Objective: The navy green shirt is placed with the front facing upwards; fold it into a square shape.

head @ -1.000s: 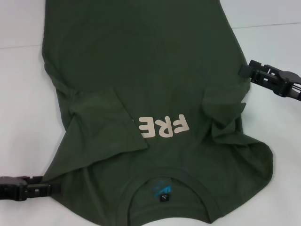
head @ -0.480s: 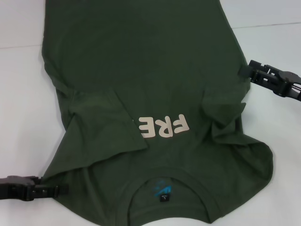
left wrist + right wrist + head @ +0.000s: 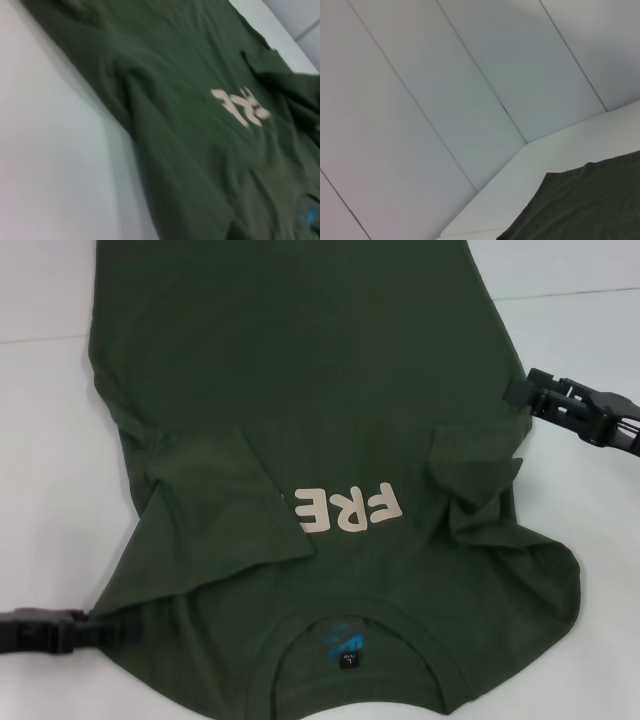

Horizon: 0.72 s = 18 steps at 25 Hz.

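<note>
Shirt (image 3: pixel 330 420) fills the desk (image 3: pixel 50 440); left gripper (image 3: pixel 100 632) at its 8 o'clock edge, right gripper (image 3: pixel 522 392) at 3; the left's jaws don't grip, whether the right's do, I can't tell.

Plain lab-style test room, bare white table (image 3: pixel 50 440) as workbench, pale panelled wall (image 3: pixel 445 90) with thin seams, nothing homely around
</note>
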### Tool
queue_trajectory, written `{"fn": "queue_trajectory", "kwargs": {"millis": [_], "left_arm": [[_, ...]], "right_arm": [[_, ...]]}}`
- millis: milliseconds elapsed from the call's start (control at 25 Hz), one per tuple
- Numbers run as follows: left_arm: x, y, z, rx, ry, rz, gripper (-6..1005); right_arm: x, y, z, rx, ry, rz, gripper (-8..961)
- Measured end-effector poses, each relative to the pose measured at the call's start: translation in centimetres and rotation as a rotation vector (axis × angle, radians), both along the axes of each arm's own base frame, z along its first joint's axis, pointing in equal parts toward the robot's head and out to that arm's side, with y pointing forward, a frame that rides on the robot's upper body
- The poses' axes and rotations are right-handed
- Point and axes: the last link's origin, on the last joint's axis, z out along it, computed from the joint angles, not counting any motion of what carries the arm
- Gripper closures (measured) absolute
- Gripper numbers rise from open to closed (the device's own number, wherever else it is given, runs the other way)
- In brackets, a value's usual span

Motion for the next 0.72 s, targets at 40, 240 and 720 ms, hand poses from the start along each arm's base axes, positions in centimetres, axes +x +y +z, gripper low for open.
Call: {"fn": "queue_trajectory", "kwargs": {"millis": [40, 240, 720], "left_arm": [[-0.2, 0.34, 0.1, 0.019, 0.006, 0.035, 207], [-0.7, 1.1, 0.25, 0.068, 0.021, 0.111, 367], [-0.41, 0.8, 0.29, 0.043, 0.008, 0.09, 851]], "right_arm": [[-0.02, 0.01, -0.03, 0.0, 0.001, 0.0, 162], [-0.11, 0.02, -0.12, 0.0, 0.002, 0.003, 163], [-0.14, 0.04, -0.07, 0.002, -0.001, 0.008, 162]]}}
